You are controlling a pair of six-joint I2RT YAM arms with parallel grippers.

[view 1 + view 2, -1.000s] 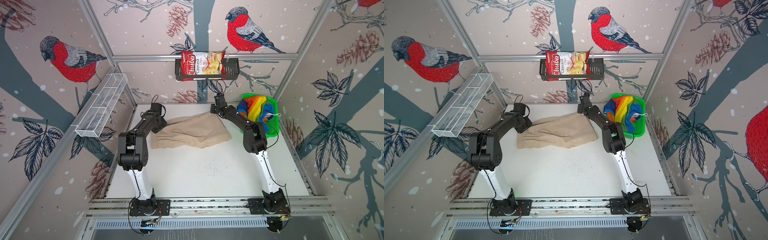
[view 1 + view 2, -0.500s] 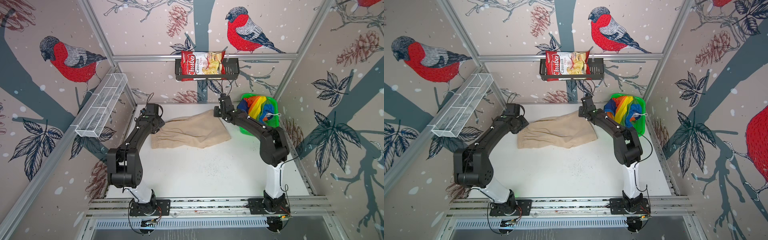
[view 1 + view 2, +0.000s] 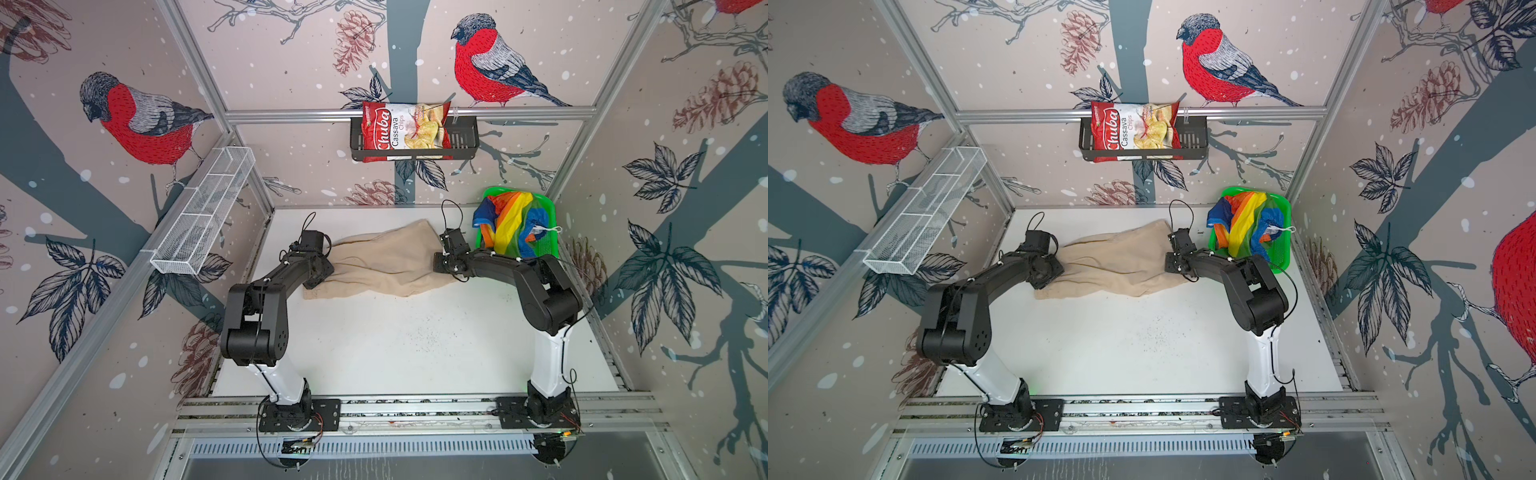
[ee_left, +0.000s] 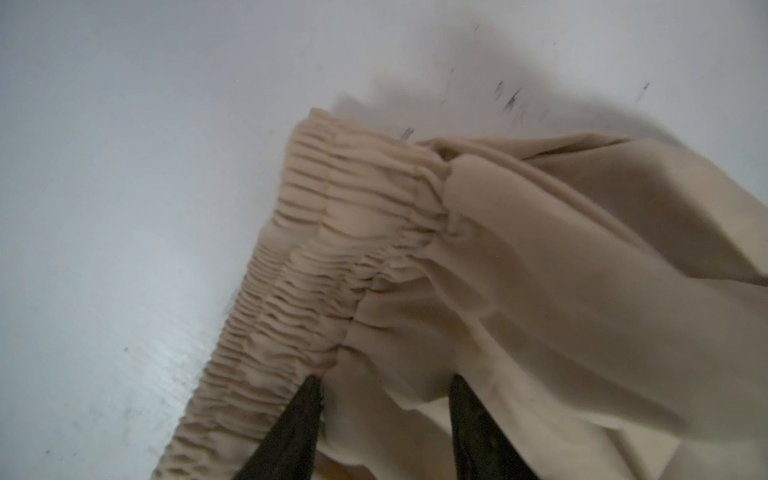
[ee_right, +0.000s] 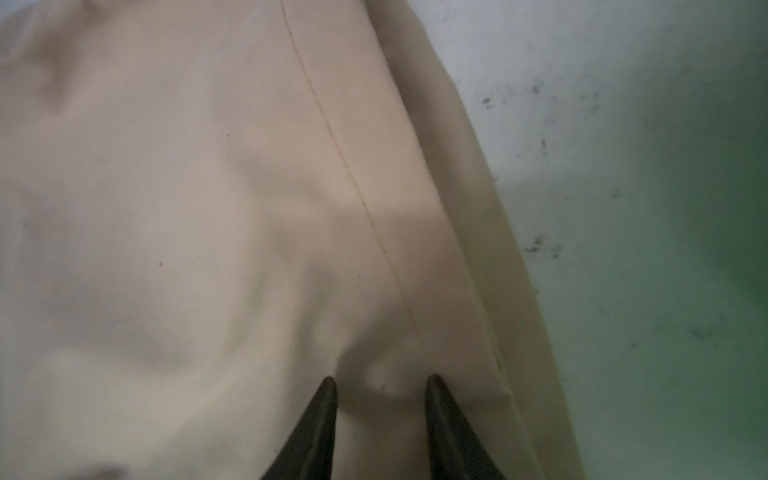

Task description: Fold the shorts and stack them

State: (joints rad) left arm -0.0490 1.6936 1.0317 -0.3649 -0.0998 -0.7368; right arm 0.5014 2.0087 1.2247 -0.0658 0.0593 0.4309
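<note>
In both top views, a white worktop [image 3: 395, 340] sits inside a booth. The beige shorts [image 3: 386, 266] lie spread in a loose single layer across the far half of the worktop, waist end toward the left edge and leg end toward the right edge. The left gripper [image 3: 319, 272] is down on the waist end and the right gripper [image 3: 442, 262] is down on the leg end. The rainbow shorts [image 3: 511, 224] sit crumpled in a heap inside the green basket [image 3: 547, 245] at the far right corner of the worktop.

In the left wrist view, the two dark fingers stand partway apart over the beige cloth just beside the gathered elastic waistband [image 4: 332, 249]. The waistband looks raised a little off the white surface. The picture is slightly blurred.

In the right wrist view, the two fingers press into smooth beige cloth near a stitched seam, with their tips apart. The worktop shows beyond the cloth edge, with a green blur past it.

The task looks to be at an early stage. Neither pair is folded, nothing is stacked, and the rainbow pair has not yet left the basket. The first fold of the beige pair appears to be the step in hand.
</note>
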